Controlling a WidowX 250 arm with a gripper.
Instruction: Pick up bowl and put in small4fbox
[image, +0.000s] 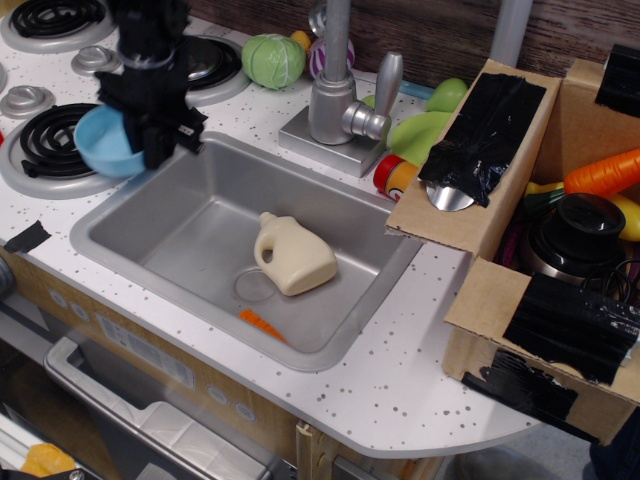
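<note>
The light-blue bowl (108, 143) hangs tilted in the air over the front-left burner's edge, beside the sink's left rim. My black gripper (152, 128) is shut on the bowl's right rim and hides that part of it. The brown cardboard box (530, 250) with wide black tape strips stands at the right, far from the gripper. It holds several items, among them an orange carrot (605, 172) and a black pot (580, 235).
The grey sink basin (150, 215) holds a cream toy jug (293, 255) and a small orange piece (262, 324). A grey faucet (335, 90) stands behind it. A green toy cabbage (273, 60) and a pot lid (205, 60) sit by the back burners. Green toys (430, 125) lie left of the box.
</note>
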